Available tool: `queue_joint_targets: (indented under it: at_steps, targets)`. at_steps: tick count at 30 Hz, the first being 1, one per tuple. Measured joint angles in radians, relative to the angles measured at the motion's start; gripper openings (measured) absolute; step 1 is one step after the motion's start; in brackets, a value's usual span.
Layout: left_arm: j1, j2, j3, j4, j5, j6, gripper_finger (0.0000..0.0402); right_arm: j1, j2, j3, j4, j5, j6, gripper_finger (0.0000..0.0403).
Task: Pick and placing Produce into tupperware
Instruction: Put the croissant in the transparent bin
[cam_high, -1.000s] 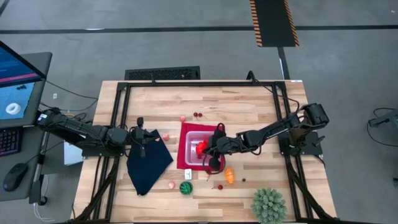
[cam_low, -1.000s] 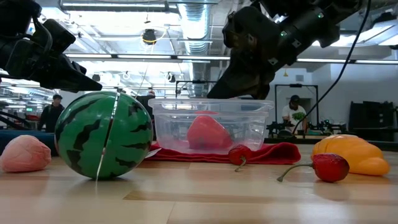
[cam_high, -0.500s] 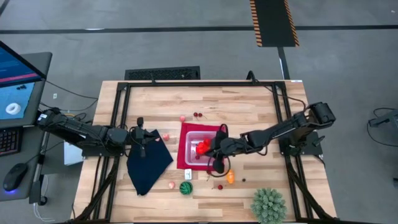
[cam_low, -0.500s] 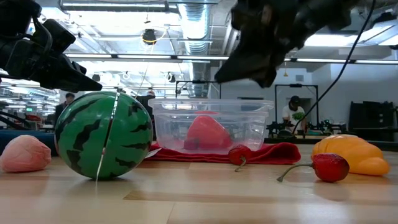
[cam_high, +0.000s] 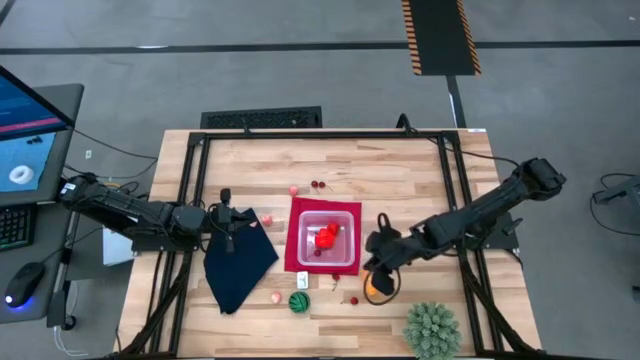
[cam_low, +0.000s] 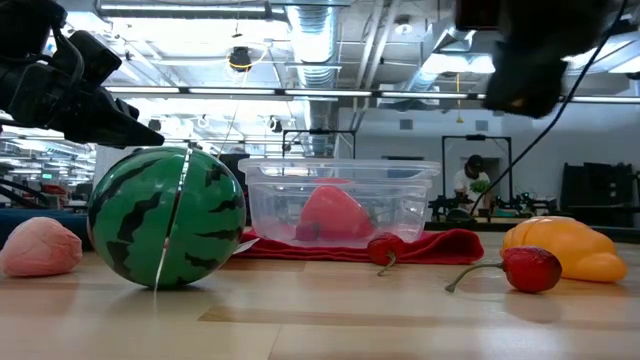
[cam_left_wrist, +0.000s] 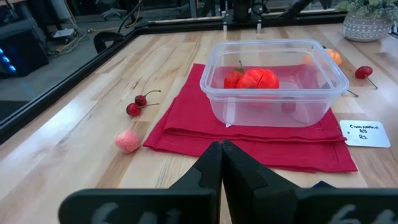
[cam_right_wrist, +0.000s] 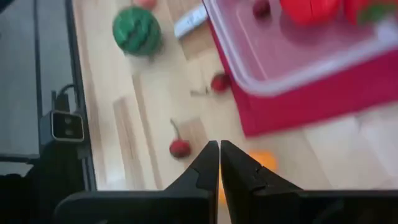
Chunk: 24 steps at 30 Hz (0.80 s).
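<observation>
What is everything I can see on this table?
Tub: one, clear, on the mat.
Mat: one, red, mid-table.
Red fruits: about three, in the tub.
Cherries: one pair, dark red, on the wood just off the mat's far edge.
Pink bits: three, scattered around cloth and mat.
Melon ball: one, green striped, near edge.
Stalked fruits: two, red, on the wood off the mat's near edge.
Orange fruit: one, under the right tool.
Plant: one, spiky green, near corner.
Cloth: one, navy, left of mat.
Card: one, white, by the mat.
Left tool: shut, over the cloth.
Right tool: shut, above the orange fruit.
</observation>
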Motion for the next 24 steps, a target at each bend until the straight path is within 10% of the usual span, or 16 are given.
queue_joint_targets:
  at_steps: [11, 24]
  targets:
    - [0.000, 0.000, 0.000, 0.000, 0.000, -0.007, 0.0000, 0.090, 0.040, -0.003, -0.023, -0.046, 0.142, 0.0062]
    - [0.000, 0.000, 0.000, 0.000, 0.000, -0.002, 0.0000, 0.073, 0.207, 0.009, 0.062, -0.102, 0.203, 0.0273]
